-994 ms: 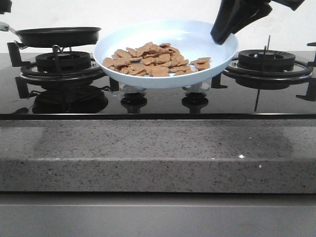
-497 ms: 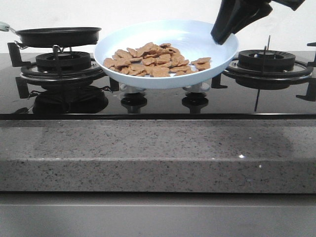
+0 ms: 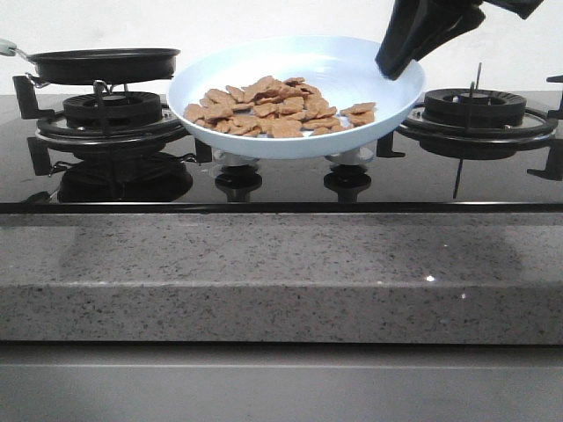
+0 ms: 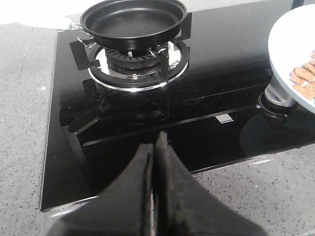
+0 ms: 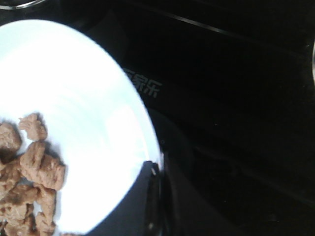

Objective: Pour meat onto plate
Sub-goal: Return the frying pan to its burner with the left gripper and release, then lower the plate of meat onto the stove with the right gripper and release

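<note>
Only the left tool has moved: right tool (image 3: 398,63) clamps the plate (image 3: 264,145) rim; left tool (image 4: 155,152) closed, empty.

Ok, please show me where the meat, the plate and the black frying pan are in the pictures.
meat (image 3: 277,108): front view, middle of the pile of pieces.
plate (image 3: 352,61): front view, bare inner surface behind the pieces.
black frying pan (image 4: 133,19): left wrist view, empty inside bottom, on the burner.

Only readable mark: pale printed characters (image 5: 144,84) showing on the black glass hob (image 5: 236,98), just beside the plate (image 5: 88,113) rim in the right wrist view. Looking like Chinese brand lettering; exact chars too dim to tell. No nos. or other labels showing elsewhere.
</note>
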Motion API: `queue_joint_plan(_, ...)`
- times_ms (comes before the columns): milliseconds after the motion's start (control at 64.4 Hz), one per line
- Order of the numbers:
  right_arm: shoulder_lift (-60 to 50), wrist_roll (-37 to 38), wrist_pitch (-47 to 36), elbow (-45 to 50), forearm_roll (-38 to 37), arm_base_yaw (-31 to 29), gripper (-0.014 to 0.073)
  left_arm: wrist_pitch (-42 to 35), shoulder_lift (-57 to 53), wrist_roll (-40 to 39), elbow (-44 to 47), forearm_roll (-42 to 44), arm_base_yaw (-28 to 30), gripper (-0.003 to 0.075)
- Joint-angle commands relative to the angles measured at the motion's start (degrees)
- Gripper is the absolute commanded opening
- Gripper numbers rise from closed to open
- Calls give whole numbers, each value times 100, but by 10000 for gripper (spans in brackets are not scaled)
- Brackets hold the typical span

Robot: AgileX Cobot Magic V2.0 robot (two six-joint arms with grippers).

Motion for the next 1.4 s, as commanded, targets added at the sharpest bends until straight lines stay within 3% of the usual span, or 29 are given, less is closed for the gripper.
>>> queue_joint_plan(0, -193, -32, -274, -158, 198, -2, -63, -542, 2, -59, -148, -166, -13, -20)
queue_joint_plan(202, -54, -22, -202, -279, 587, -60, -63, -660, 2, -59, -148, -201, -13, -20)
queue_joint_plan(435, 563, -16, 76, -1188, 1096, -457, -61, -660, 2, -59, -148, -201, -13, -20)
queue_joint_plan(683, 1458, 80, 81, -2156, 1144, -828, -61, -660, 2, -59, -148, -201, -13, -20)
queue_joint_plan(947, 2017, 80, 62, -2405, 1137, -899, -53, -660, 2, -59, -148, -201, -13, -20)
queue_joint_plan(1102, 2076, 80, 182, -2405, 1110, -899, 66, -660, 2, -59, -148, -201, -13, -20)
queue_joint_plan(1242, 2076, 80, 174, -2405, 1109, -899, 255, -660, 2, -59, -148, -201, -13, -20)
queue_joint_plan(1382, 2071, 80, 204, -2488, 1098, -899, 287, -660, 2, -59, -148, -201, -13, -20)
